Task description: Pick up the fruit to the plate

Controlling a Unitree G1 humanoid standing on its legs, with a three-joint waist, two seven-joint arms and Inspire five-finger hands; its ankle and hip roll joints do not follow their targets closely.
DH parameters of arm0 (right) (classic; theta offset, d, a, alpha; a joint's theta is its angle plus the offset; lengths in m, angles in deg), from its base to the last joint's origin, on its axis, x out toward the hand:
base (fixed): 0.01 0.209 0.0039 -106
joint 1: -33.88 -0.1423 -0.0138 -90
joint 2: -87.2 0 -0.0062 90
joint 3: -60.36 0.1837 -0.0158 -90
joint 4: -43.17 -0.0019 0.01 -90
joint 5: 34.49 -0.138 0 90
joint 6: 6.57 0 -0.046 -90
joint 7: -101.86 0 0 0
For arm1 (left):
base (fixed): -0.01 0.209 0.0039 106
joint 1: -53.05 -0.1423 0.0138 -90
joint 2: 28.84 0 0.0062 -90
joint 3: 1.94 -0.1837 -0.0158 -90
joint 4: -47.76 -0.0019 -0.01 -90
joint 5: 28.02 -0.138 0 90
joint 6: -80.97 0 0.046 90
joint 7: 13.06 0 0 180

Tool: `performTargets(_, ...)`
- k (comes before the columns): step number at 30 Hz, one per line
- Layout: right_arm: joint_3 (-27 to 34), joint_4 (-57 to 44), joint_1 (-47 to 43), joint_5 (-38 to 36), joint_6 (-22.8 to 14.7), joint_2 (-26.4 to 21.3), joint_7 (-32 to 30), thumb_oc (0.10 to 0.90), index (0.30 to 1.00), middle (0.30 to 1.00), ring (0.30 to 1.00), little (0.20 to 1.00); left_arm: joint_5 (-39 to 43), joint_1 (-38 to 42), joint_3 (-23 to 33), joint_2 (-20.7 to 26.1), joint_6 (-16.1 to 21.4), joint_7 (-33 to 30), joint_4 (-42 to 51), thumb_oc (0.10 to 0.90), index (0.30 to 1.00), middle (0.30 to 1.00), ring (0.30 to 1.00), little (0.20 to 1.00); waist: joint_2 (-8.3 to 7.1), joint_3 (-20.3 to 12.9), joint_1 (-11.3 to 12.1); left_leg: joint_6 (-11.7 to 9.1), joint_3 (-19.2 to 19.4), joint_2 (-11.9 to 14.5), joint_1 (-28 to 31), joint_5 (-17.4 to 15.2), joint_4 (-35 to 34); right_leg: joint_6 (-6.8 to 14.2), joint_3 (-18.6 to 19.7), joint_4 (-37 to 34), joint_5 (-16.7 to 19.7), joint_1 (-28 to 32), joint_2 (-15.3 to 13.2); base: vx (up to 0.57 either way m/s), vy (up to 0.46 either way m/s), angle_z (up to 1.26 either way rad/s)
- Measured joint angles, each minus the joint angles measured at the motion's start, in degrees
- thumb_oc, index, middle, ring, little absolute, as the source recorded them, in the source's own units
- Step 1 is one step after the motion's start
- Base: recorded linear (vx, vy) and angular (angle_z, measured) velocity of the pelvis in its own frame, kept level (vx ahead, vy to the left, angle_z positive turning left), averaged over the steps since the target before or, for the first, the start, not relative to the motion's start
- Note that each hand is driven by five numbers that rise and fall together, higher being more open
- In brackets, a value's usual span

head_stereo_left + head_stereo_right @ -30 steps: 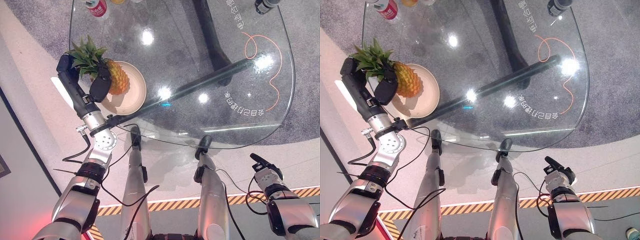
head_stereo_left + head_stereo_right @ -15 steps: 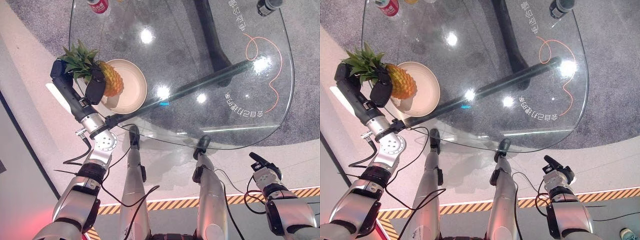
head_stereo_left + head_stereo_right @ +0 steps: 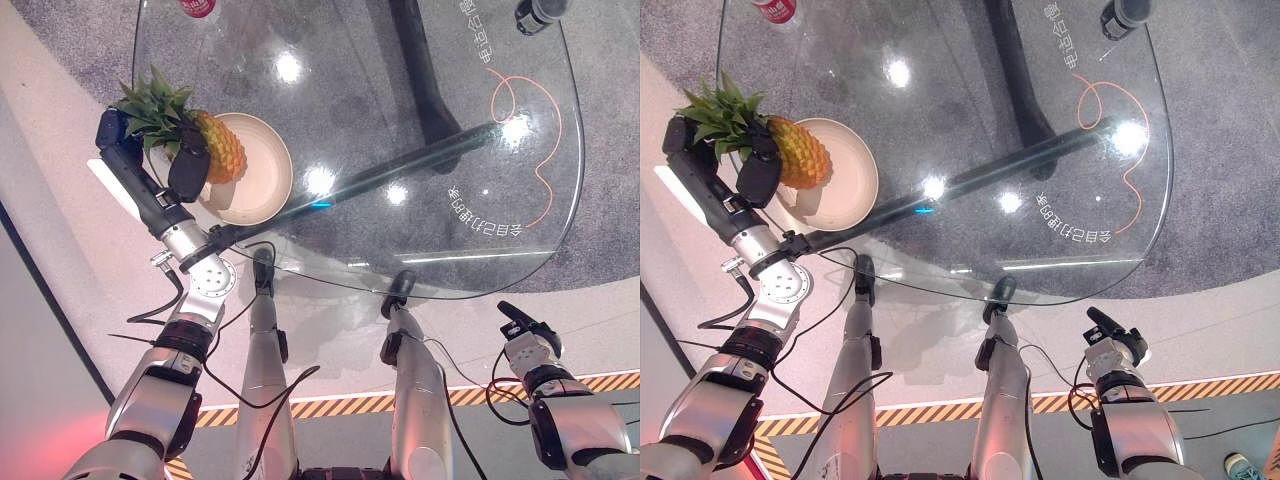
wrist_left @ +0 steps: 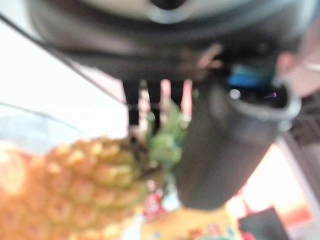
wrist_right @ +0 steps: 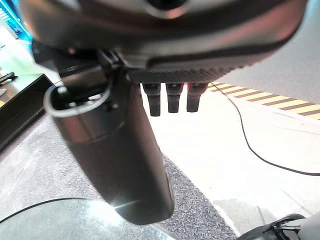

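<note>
Since the earlier frame the left hand point(image 3: 188, 168) has drawn the pineapple point(image 3: 218, 148) slightly toward the left, so the fruit now overhangs the left rim of the cream plate point(image 3: 262, 175) rather than sitting over its middle. Nearest the robot, the right hand point(image 3: 522, 325) hangs idle below the near edge of the glass table point(image 3: 420, 150), its fingers straight. Farther out, the left hand's fingers and thumb are curled round the pineapple where the crown meets the body. The fruit lies roughly level, its long axis running left to right, crown pointing left and off the plate. To finish well, the hand should carry the body right over the plate's middle, lower it until it rests, and only then release.
</note>
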Motion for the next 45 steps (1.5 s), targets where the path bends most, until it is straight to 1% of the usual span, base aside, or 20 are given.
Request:
performTargets(1,0.0,0.0,0.0,0.0,0.0,0.0,0.0,0.800,0.900,0.900,0.900,0.900,0.0,0.0,0.0,0.0,0.0,0.1,0.0,0.240,0.420,0.420,0.420,0.340,0.00,0.0,0.0,0.0,0.0,0.0,0.0,0.0,0.0,0.0,0.0,0.0,0.0,0.0,0.0,0.00,0.000,0.00)
performTargets(4,0.0,0.0,0.0,0.0,0.0,0.2,0.0,0.800,0.900,0.900,0.900,0.900,0.0,0.0,0.0,0.0,0.3,0.3,0.0,0.314,0.484,0.484,0.484,0.414,-0.02,0.0,0.1,0.0,0.0,0.0,-0.1,0.0,0.0,0.0,0.0,-0.1,0.0,0.0,0.0,0.00,0.000,0.00)
performTargets(5,0.0,-0.1,0.0,0.0,0.0,0.2,0.0,0.800,0.900,0.900,0.900,0.900,0.0,0.0,0.0,0.0,0.4,0.4,0.0,0.350,0.514,0.514,0.514,0.450,-0.02,0.0,0.1,0.0,0.0,0.0,-0.1,0.0,0.0,0.0,-0.1,-0.1,0.0,0.0,0.0,0.00,0.000,0.00)
performTargets(7,0.0,-0.1,0.0,0.0,0.0,0.2,0.0,0.800,0.900,0.900,0.900,0.900,0.0,0.0,0.0,0.0,0.8,0.9,0.0,0.377,0.538,0.538,0.538,0.477,-0.02,0.0,0.1,0.0,0.0,0.0,-0.1,0.0,0.0,0.0,-0.1,-0.1,0.0,0.0,0.0,0.00,0.000,0.00)
performTargets(10,0.0,-0.1,-0.2,0.0,0.0,0.2,0.0,0.800,0.900,0.900,0.900,0.900,0.0,0.0,-0.1,0.0,1.4,1.2,0.0,0.383,0.542,0.542,0.542,0.483,-0.03,0.0,0.1,0.0,-0.1,0.0,-0.3,0.0,0.0,0.0,-0.1,-0.1,0.0,-0.1,0.0,0.00,0.000,0.00)
performTargets(15,0.0,-0.1,-1.1,0.0,0.0,0.2,0.0,0.800,0.900,0.900,0.900,0.900,0.0,0.1,-0.2,0.0,2.1,1.2,0.0,0.429,0.582,0.582,0.582,0.529,-0.04,0.0,0.1,-0.1,-0.1,0.0,-0.7,0.0,0.0,0.0,-0.2,-0.2,0.0,-0.5,0.0,0.00,0.000,0.00)
performTargets(17,0.0,-0.1,-1.3,0.0,0.0,0.2,0.0,0.800,0.900,0.900,0.900,0.900,0.0,0.2,-0.2,0.0,2.1,1.3,0.0,0.435,0.587,0.587,0.587,0.535,-0.06,0.0,0.2,-0.1,-0.1,0.0,-0.8,0.0,0.0,0.0,-0.2,-0.2,0.0,-0.6,0.0,0.00,0.000,0.00)
performTargets(18,0.0,-0.1,-1.3,0.0,0.0,0.3,0.0,0.800,0.900,0.900,0.900,0.900,0.0,0.2,-0.2,0.0,2.1,1.4,-0.1,0.454,0.604,0.604,0.604,0.554,-0.09,0.0,0.2,-0.2,-0.1,0.0,-0.8,0.0,0.0,0.0,-0.3,-0.2,0.0,-0.6,0.0,0.00,0.000,0.00)
performTargets(19,0.0,-0.1,-1.3,0.0,0.0,0.3,0.0,0.800,0.900,0.900,0.900,0.900,0.0,0.2,-0.2,0.0,2.2,1.4,0.0,0.520,0.660,0.660,0.660,0.620,-0.10,0.0,0.3,-0.2,-0.1,0.0,-0.8,0.0,0.0,0.0,-0.3,-0.2,0.0,-0.6,0.0,0.00,0.000,0.00)
performTargets(20,0.0,-0.1,-1.3,0.1,0.0,0.3,0.0,0.800,0.900,0.900,0.900,0.900,0.0,0.2,-0.2,0.0,2.2,1.5,0.0,0.564,0.698,0.698,0.698,0.664,-0.10,0.0,0.3,-0.3,-0.1,0.0,-0.8,0.1,0.0,0.0,-0.3,-0.1,0.0,-0.6,0.0,0.00,0.000,0.00)
performTargets(21,0.0,-0.1,-1.3,0.1,0.0,0.4,0.0,0.800,0.900,0.900,0.900,0.900,0.0,0.2,-0.2,0.0,2.3,1.6,0.0,0.564,0.698,0.698,0.698,0.664,-0.10,0.0,0.3,-0.3,-0.1,0.0,-0.8,0.1,0.0,0.0,-0.3,-0.1,0.0,-0.6,0.0,0.00,0.000,0.00)
performTargets(22,0.0,-0.1,-1.3,0.1,0.0,0.4,0.0,0.800,0.900,0.900,0.900,0.900,0.0,0.2,-0.3,0.0,2.8,1.7,0.0,0.600,0.728,0.728,0.728,0.700,-0.10,0.0,0.2,-0.3,-0.1,0.0,-0.8,0.1,0.0,0.0,-0.3,-0.1,0.0,-0.6,0.0,0.00,0.000,0.00)
performTargets(24,0.0,-0.1,-1.3,0.1,-0.1,0.4,0.0,0.800,0.900,0.900,0.900,0.900,0.0,0.2,-0.5,0.0,3.8,2.3,0.0,0.602,0.731,0.731,0.731,0.702,-0.10,0.0,0.2,-0.2,-0.2,0.0,-0.8,0.0,0.1,-0.1,-0.3,-0.1,0.0,-0.5,0.0,0.00,0.000,0.00)
performTargets(28,0.0,-0.1,-1.3,0.1,-0.1,0.5,0.0,0.800,0.900,0.900,0.900,0.900,0.0,0.3,-1.4,0.0,3.9,2.7,0.0,0.635,0.759,0.759,0.759,0.735,-0.10,0.0,0.3,-0.1,-0.2,0.0,-0.8,0.0,0.2,-0.1,-0.3,0.0,0.1,-0.5,0.0,0.00,0.000,0.00)
performTargets(35,0.0,-0.1,-1.3,0.1,-0.1,0.5,0.0,0.800,0.900,0.900,0.900,0.900,0.0,-0.1,-2.1,0.0,4.4,3.1,0.0,0.663,0.782,0.782,0.782,0.763,-0.09,0.0,0.4,-0.1,-0.2,0.0,-0.8,-0.1,0.3,-0.1,-0.3,0.0,0.1,-0.5,0.0,0.00,0.000,0.00)
performTargets(42,0.0,-0.1,-1.3,0.1,-0.3,0.5,0.0,0.800,0.900,0.900,0.900,0.900,0.0,-0.4,-2.1,0.0,4.5,4.1,0.1,0.701,0.815,0.815,0.815,0.801,-0.09,0.0,0.9,-0.1,-0.2,0.0,-0.8,-0.1,0.4,-0.1,-0.3,0.0,0.1,-0.5,0.0,0.00,0.000,0.00)
performTargets(45,0.0,-0.1,-1.3,0.1,-0.7,0.5,0.0,0.800,0.900,0.900,0.900,0.900,0.0,-0.4,-2.3,0.0,4.5,5.3,0.1,0.709,0.822,0.822,0.822,0.809,-0.08,0.0,1.6,-0.1,-0.2,0.0,-0.8,-0.1,0.4,0.2,-0.3,0.0,-0.2,-0.5,0.0,0.00,0.000,0.00)
